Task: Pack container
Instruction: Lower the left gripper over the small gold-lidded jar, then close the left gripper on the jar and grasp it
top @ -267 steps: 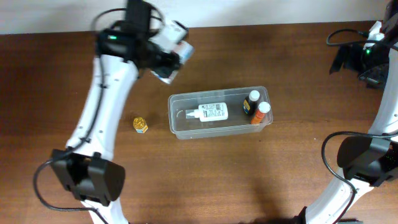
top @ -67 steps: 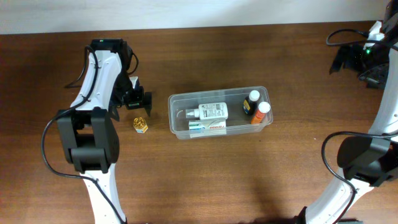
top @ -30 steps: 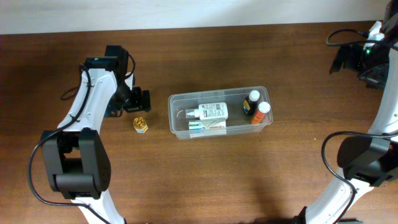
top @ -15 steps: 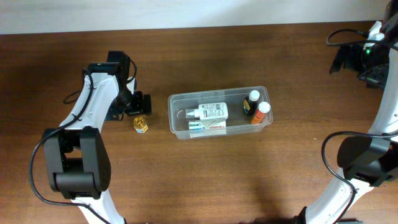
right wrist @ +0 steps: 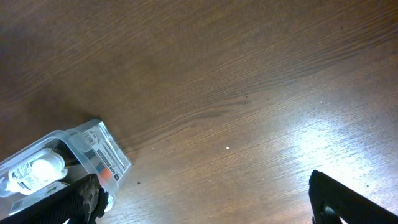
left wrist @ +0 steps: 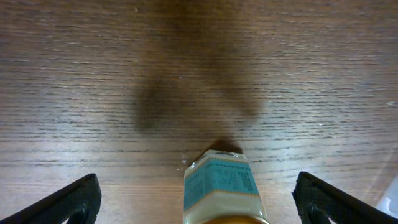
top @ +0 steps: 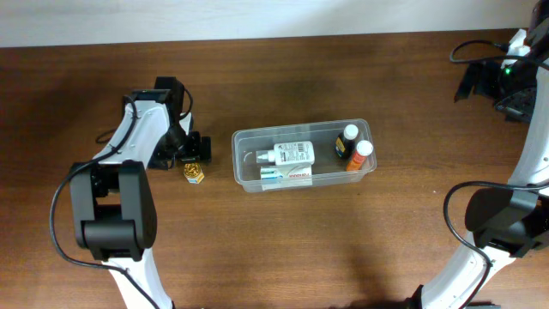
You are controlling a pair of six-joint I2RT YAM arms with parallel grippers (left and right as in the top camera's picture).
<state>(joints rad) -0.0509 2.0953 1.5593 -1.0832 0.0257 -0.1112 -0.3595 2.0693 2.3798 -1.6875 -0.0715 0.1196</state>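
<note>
The left gripper [left wrist: 196,190] hangs spread wide above the table [top: 300,245], its fingers [left wrist: 78,198] either side of a small gold-capped bottle [top: 195,172] and clear of it, closer to it than a second ago. The right gripper [right wrist: 205,190], likewise wide and empty, is well apart. The container [top: 237,163] sits mid-table, just right of the bottle.

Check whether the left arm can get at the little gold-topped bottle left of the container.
Probably yes. The left pincer is open just above the bottle, which sits centred between its fingers in the wrist view; the container stands apart, and nothing blocks the way.
</note>
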